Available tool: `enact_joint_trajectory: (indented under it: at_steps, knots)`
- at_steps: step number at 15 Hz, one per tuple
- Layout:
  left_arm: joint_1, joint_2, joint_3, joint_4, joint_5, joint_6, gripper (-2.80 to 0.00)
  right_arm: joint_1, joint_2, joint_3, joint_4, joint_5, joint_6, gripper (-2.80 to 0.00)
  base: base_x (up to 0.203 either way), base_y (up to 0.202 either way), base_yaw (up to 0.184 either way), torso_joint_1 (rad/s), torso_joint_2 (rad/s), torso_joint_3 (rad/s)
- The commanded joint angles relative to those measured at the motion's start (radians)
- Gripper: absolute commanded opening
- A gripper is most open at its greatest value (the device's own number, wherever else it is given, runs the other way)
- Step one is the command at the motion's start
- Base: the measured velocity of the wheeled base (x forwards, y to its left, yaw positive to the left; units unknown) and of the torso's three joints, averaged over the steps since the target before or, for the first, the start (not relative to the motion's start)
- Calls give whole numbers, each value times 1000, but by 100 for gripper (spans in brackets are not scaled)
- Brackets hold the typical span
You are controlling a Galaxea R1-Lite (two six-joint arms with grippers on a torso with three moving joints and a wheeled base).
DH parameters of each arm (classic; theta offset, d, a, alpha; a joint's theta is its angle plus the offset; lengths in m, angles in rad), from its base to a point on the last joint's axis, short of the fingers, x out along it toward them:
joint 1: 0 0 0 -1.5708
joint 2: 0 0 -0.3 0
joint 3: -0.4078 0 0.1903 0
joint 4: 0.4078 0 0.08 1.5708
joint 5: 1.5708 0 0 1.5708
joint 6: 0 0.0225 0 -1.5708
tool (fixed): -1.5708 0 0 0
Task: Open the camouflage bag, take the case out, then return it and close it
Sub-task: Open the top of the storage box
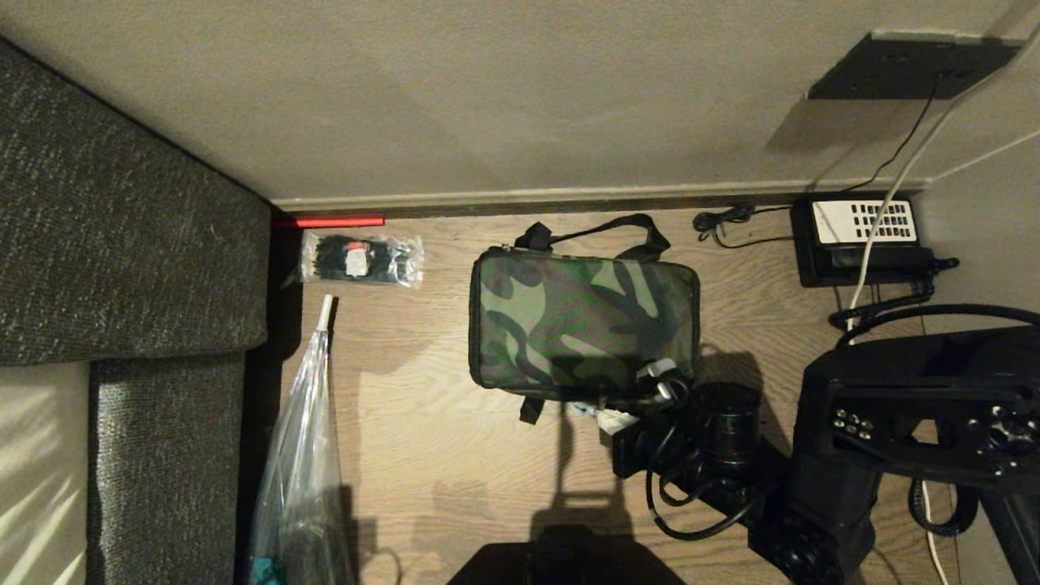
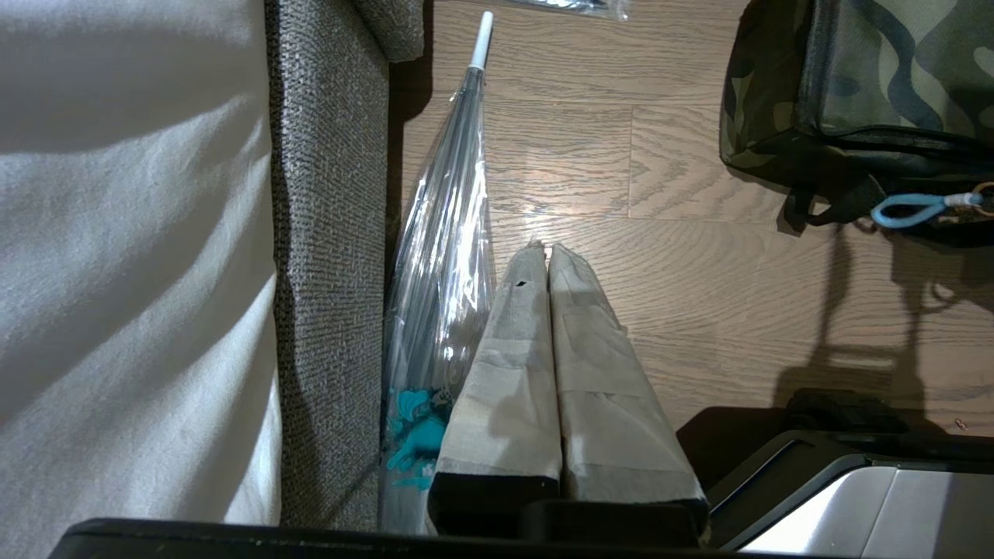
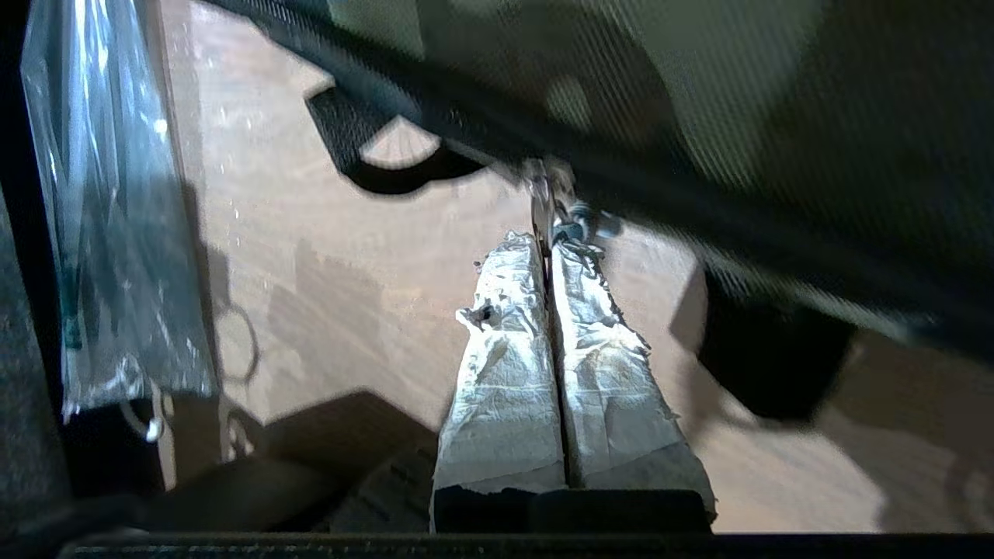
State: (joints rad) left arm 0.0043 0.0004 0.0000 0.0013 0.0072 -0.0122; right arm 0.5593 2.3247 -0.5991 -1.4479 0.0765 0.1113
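Two grippers on us, and only one is doing anything. Going left to right in the head view: on the far left there's the dark grey woven couch (image 1: 122, 244), then a folded clear plastic umbrella with a white tip (image 1: 305, 422) lying along the wood-plank floor (image 1: 422, 455) right beside it, and past its tip a clear plastic packet of black ties (image 1: 361, 258) near the wall. Our left gripper (image 2: 541, 252) only shows in its own wrist view, hanging over bare floor next to the umbrella with its tape-wrapped fingers (image 2: 509, 365) pressed flat together on nothing, well apart from the bag. In the middle sits the boxy green, brown and black camouflage fabric bag (image 1: 581, 321), flat on the floor, black strap handles (image 1: 601, 231) sticking out on the wall side, and it looks closed from what we can see. That bag is the case. Our right gripper (image 1: 662, 388) is at the bag's near right corner, and in its wrist view the fingers are squeezed together, pinching a small metal zipper pull (image 3: 561, 221) on the bag's dark edge. A little light blue loop (image 2: 905, 210) dangles at that same edge. Far right by the wall is a black telephone with a white keypad panel (image 1: 863, 237).
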Motion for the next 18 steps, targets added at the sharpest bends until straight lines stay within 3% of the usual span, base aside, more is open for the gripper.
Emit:
enact_joint_trajectory:
  at_steps: [1, 8, 18]
  knots:
    - [0, -2, 3, 0, 0, 0, -280, -12, -51, 47, -8, 3, -11, -280, 0, 0, 0, 0, 0, 0]
    - [0, -2, 3, -1, 0, 0, -280, -62, -142, 137, 0, 0, -13, -280, 0, 0, 0, 0, 0, 0]
    - [0, -2, 3, 0, 0, 0, -280, -239, -176, 150, 0, 34, -80, -280, 0, 0, 0, 0, 0, 0]
